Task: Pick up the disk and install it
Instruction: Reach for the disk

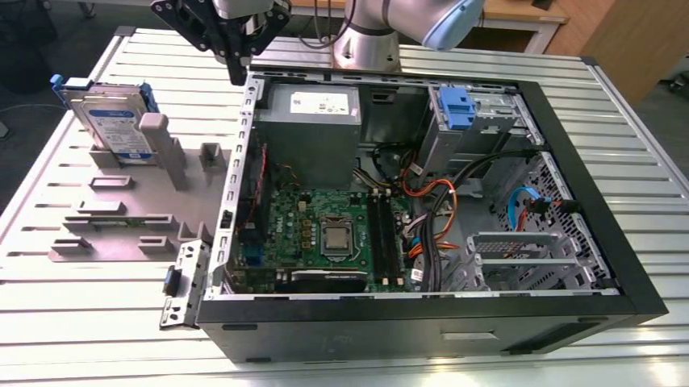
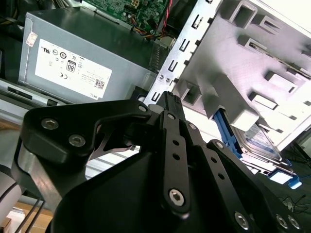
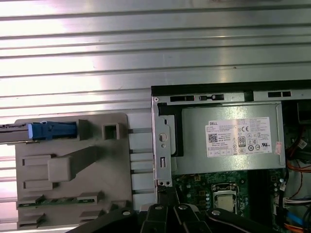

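1. The claw point(image 1: 238, 72) hangs with its fingers pressed together, gripping nothing, just above the open computer case point(image 1: 431, 313) wall.
2. The disk point(image 1: 108, 121) stands upright in a grey fixture point(image 1: 151, 201), apart from the claw, to the exterior view's left.

Exterior view overlooks the case point(image 1: 431, 322); both wrist views share its power supply point(image 2: 73, 63) point(image 3: 228, 141).

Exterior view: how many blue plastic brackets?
2. One frames the disk on the grey fixture, exterior view's left; the other bracket, driveless, in the case's drive bay. More may be hidden.
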